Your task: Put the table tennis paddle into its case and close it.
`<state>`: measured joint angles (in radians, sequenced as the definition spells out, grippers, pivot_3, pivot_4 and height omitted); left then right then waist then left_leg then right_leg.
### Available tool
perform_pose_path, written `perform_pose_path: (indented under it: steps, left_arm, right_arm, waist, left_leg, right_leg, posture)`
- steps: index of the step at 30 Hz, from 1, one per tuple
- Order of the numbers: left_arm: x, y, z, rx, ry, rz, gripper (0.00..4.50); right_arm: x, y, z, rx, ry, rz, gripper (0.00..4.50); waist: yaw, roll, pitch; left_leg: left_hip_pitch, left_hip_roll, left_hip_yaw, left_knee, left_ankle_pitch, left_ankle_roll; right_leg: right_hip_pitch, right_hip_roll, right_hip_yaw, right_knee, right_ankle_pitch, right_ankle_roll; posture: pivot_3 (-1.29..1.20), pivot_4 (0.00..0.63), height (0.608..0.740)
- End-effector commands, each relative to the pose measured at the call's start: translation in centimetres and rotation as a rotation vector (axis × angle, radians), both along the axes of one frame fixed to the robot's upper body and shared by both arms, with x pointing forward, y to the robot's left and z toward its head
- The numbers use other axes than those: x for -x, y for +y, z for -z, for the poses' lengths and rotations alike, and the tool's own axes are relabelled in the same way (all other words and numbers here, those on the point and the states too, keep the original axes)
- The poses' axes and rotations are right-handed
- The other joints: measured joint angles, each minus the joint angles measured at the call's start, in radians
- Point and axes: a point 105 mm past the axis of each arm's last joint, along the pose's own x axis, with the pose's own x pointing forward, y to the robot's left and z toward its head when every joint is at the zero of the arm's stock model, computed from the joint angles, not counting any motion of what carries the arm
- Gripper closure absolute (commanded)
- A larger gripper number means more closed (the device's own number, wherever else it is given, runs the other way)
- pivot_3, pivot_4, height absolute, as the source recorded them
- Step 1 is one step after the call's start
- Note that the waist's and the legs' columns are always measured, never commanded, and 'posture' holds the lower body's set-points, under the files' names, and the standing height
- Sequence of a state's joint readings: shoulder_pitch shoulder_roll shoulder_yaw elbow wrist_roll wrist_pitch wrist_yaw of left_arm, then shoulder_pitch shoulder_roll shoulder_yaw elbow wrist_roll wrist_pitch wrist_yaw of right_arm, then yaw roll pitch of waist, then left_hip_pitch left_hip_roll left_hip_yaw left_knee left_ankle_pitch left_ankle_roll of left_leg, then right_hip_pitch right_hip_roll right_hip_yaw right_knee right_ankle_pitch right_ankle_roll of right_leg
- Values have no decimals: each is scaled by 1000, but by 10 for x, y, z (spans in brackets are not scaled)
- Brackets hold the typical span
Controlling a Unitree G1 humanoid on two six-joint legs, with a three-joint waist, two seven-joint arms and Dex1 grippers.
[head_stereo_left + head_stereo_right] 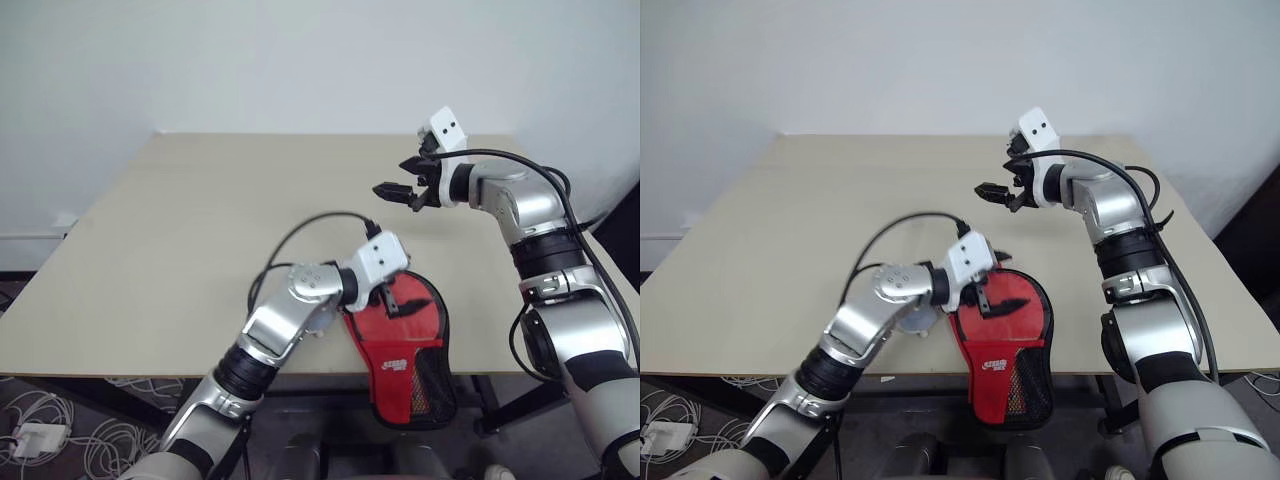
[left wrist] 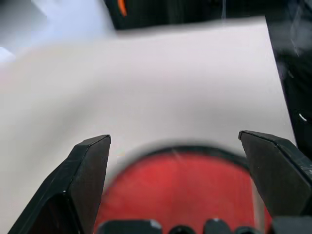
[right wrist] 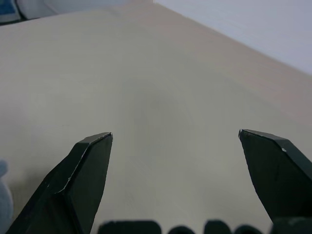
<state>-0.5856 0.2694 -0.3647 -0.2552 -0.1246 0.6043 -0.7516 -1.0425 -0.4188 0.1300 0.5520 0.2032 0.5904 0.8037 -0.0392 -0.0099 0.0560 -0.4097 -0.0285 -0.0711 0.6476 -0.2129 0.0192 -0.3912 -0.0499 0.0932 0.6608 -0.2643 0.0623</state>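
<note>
While the case (image 1: 402, 352) overhangs the table (image 1: 200, 230) edge, left gripper (image 1: 395, 300) hovers spread above it, right gripper (image 1: 405, 178) spread and empty.

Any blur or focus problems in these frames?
Left wrist view: the red paddle-shaped fabric case and the beige wooden table are smeared, fingertips sharp. Left eye view: left gripper slightly soft. Right wrist view: table evenly lit, soft.

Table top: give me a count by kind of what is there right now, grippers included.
Red case, overhanging the near edge: 1
Open grippers above the table: 2, left gripper over the case, right gripper empty further back
Paddle lying loose: 0
Clear round disc, partly hidden by the left arm: 1
Total: 4
</note>
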Motion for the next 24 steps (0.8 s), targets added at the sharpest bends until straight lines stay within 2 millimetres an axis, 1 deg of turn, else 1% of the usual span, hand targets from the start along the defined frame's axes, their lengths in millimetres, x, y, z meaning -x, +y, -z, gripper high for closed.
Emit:
perform_pose_path:
  steps: [1, 3, 6, 7, 8, 11, 14, 17, 20, 22, 24]
  left_arm:
    - [-1, 34, -35, -12, -125, -18, 25]
    - [-9, 60, -40, -64, -143, -69, 25]
    - [-15, 101, -43, -128, -145, -126, 0]
    - [-16, 113, -43, -127, -120, -144, 0]
    - [-16, 123, -40, -130, -96, -158, 0]
    - [-15, 145, -27, -132, -24, -198, 0]
    - [-11, 161, -8, -107, 47, -248, 0]
    - [-5, 170, 11, -66, 133, -273, 0]
    - [-6, 174, 24, -39, 183, -297, 0]
    - [-5, 174, 33, -36, 215, -291, 0]
    - [-4, 174, 39, -40, 234, -284, 0]
  right_arm:
    - [6, -17, -6, -37, -38, 58, 0]
    - [14, -21, 0, -57, -18, 67, 0]
    - [28, -23, 8, -87, 6, 77, 573]
    - [34, -23, 9, -99, 15, 74, 852]
    - [40, -21, 11, -109, 23, 67, 1237]
    - [55, -15, 17, -131, 55, 54, 2227]
    - [72, -4, 27, -147, 92, 31, 3386]
    - [88, 11, 38, -160, 120, -9, 4441]
    - [99, 27, 49, -166, 136, -30, 4480]
    - [102, 38, 62, -160, 159, -26, 4480]
    - [104, 44, 69, -153, 171, -23, 4480]
  waist:
    - [-8, 0, 0]
    - [-9, 1, 0]
    - [-14, 1, 0]
    - [-14, 1, 0]
    - [-14, 2, 0]
    - [-13, 2, 0]
    - [-11, 1, 0]
    - [-8, 1, 0]
    - [-8, 1, 0]
    - [-9, 1, 0]
    - [-8, 1, 0]
  left_leg:
    - [0, 0, 0, 0, 0, 0]
    - [0, 0, 0, -1, 0, 0]
    - [0, 0, 0, -1, 0, 0]
    - [0, 1, 0, -1, 0, 0]
    - [0, 1, 1, -1, 0, 0]
    - [0, 1, 0, -2, 0, 0]
    - [0, 1, 0, 0, 0, 0]
    - [0, 3, -1, -1, 0, 0]
    - [0, 3, -1, 0, 0, 0]
    - [1, 3, 0, 0, 0, 0]
    - [1, 2, 0, 0, 0, 0]
  right_leg:
    - [0, 0, 0, 0, 0, 0]
    - [-1, 1, 0, 1, 0, 0]
    - [-1, 1, 0, 1, 0, 0]
    - [-1, 1, 0, 1, 0, 0]
    - [-1, 1, 0, 1, 0, 0]
    - [-1, 1, 0, 0, 0, 0]
    - [0, 0, -1, 0, 0, 0]
    - [0, 0, -1, 0, 0, 0]
    - [0, 0, -1, 0, 0, 0]
    - [0, 0, -1, 0, 0, 0]
    - [0, 0, -1, 0, 0, 0]
  posture:
    - [0, 0, 734]
    - [0, 0, 734]
    - [0, 0, 734]
    - [0, 0, 734]
    - [0, 0, 734]
    - [0, 0, 734]
    - [0, 0, 734]
    - [0, 0, 734]
    - [0, 0, 734]
    - [0, 0, 734]
    - [0, 0, 734]
